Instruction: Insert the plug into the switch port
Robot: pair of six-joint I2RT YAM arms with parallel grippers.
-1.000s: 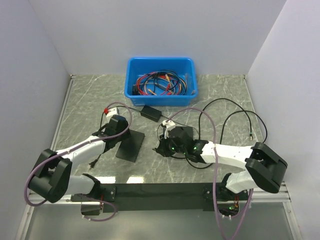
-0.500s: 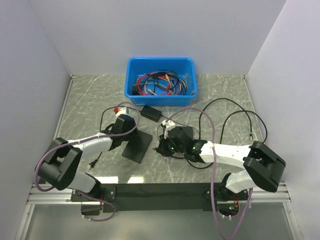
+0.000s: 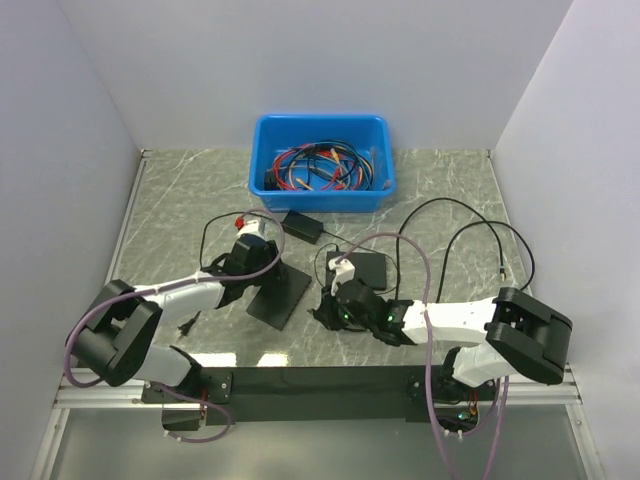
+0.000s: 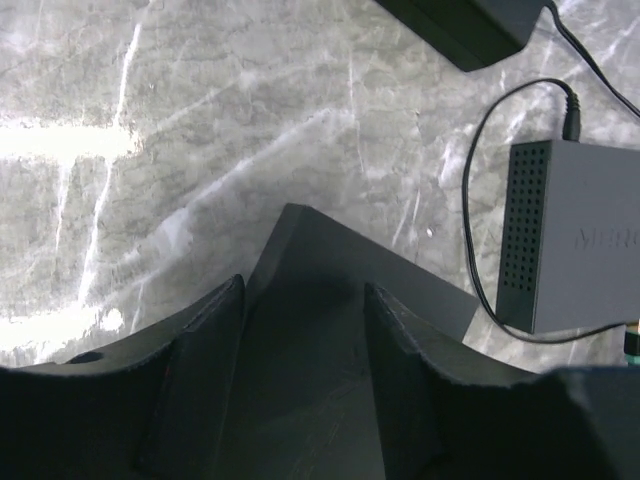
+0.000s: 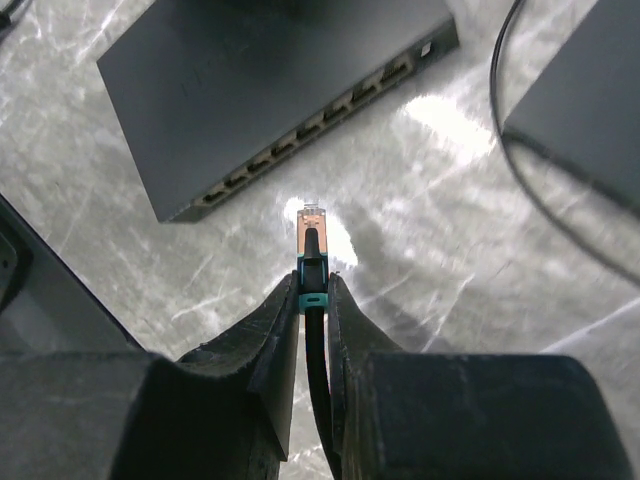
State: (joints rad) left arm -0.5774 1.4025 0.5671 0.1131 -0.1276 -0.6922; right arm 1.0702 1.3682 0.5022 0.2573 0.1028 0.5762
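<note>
At the back, blue bin (image 3: pixel 259 150) holds a tangle of red and black cables (image 3: pixel 318 166). Right gripper (image 5: pixel 312 287) is clamped on the plug (image 5: pixel 311 232), brass tip just short of the switch (image 5: pixel 250 80) port row. Left gripper (image 4: pixel 302 292) has fingers spread over the switch's corner.

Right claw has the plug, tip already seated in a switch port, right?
Not seated. The right claw does hold the plug, but its tip sits short of the switch port row, with a visible gap between them. The right wrist view shows it.
</note>
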